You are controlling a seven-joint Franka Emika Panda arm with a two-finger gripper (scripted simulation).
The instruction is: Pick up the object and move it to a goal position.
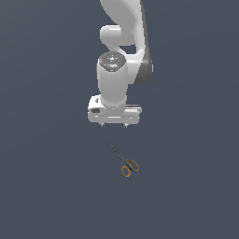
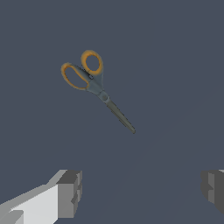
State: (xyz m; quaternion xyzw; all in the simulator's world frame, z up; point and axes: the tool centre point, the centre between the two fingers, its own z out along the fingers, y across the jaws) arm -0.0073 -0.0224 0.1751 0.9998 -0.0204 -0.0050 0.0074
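Observation:
The object, a small pair of scissors [image 1: 124, 161] with two orange-yellow loop handles and thin dark grey blades, lies flat on the dark floor. In the exterior view my gripper [image 1: 114, 125] hangs above and behind it, not touching, its blade tip pointing toward the gripper. In the wrist view the scissors [image 2: 97, 85] lie ahead of my gripper [image 2: 141, 190], whose grey fingers [image 2: 70, 192] stand wide apart with nothing between them. The gripper is open.
A plain dark grey-blue floor [image 1: 46, 186] spreads all around. The white arm [image 1: 122, 51] rises above the gripper toward the top of the exterior view. No other objects show.

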